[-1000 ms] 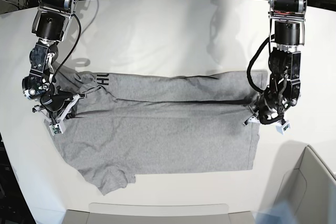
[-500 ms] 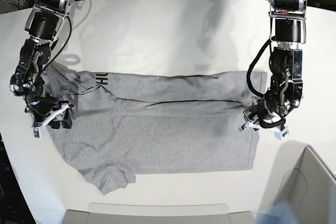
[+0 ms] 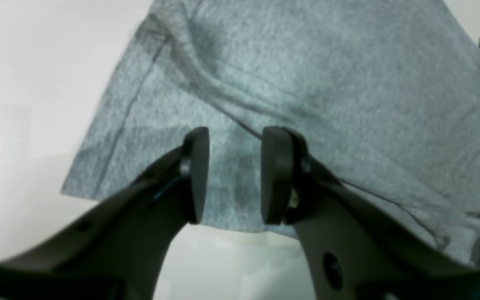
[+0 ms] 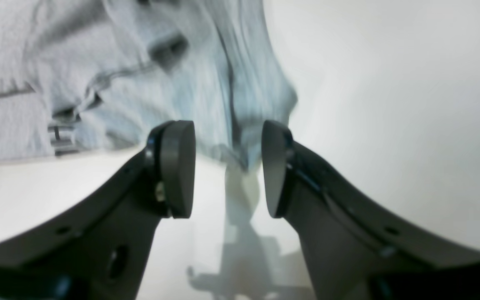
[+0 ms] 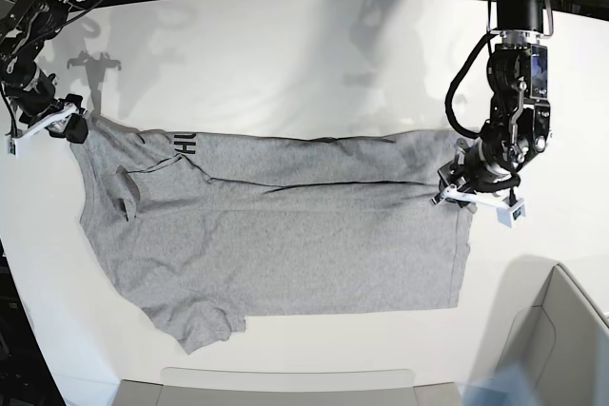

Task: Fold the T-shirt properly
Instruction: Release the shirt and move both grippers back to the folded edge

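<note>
both grippers, left (image 5: 476, 199) and right (image 5: 46, 126), are hanging open over the half-folded shirt (image 5: 285, 235); next, regrasping an edge.

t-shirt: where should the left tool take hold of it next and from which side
Probably the hem corner of the T-shirt. It lies flat in a thin layer at the edge, just ahead of the open left tool, with bare table beside it. Coming down from above at the table side would let one finger slip under the edge. The creased fold further in looks harder to pinch cleanly.

Grey T-shirt (image 5: 285, 235) lies partly folded, wrinkled, on the table.
</note>
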Available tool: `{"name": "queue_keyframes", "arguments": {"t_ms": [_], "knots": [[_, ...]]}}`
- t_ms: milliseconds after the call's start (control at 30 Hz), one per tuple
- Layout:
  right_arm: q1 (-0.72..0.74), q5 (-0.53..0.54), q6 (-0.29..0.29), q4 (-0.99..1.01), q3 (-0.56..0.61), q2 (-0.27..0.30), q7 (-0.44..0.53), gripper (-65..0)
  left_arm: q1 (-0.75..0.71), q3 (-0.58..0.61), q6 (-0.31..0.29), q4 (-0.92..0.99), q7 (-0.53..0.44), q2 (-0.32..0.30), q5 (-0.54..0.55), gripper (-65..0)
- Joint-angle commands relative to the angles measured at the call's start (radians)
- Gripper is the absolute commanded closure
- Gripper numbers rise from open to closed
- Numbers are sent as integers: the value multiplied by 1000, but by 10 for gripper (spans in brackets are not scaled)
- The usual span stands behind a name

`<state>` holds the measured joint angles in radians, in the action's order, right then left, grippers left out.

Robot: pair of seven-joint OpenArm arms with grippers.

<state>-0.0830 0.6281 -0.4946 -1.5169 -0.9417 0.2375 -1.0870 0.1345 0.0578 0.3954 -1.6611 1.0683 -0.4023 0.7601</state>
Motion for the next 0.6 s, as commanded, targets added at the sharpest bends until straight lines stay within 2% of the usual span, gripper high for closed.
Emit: {"name": "queue_keyframes", "arguments": {"t_ms": [0, 133, 233, 400, 500, 567], "knots": [[-7, 42, -5, -20, -21, 27, 29, -262, 6, -11, -3, -26, -15, -14, 3, -223], [-27, 52, -5, -3, -33, 27, 31, -262, -12, -16, -3, -30, -23, -14, 3, -223], [-7, 57, -5, 86, -30, 32, 35, -262, -20, -16, -3, -32, -24, -13, 3, -223], [42, 52, -5, 275, -18, 32, 133, -262, -25, -16, -2, -34, -26, -13, 3, -223], [61, 55, -51, 310, 17, 33, 150, -262, -46, -39, -2, -34, -26, -11, 6, -224], [62, 57, -78, 307, 23, 33, 150, -262, -75, -126, -13, -43, -26, 35, 8, -224]]}}
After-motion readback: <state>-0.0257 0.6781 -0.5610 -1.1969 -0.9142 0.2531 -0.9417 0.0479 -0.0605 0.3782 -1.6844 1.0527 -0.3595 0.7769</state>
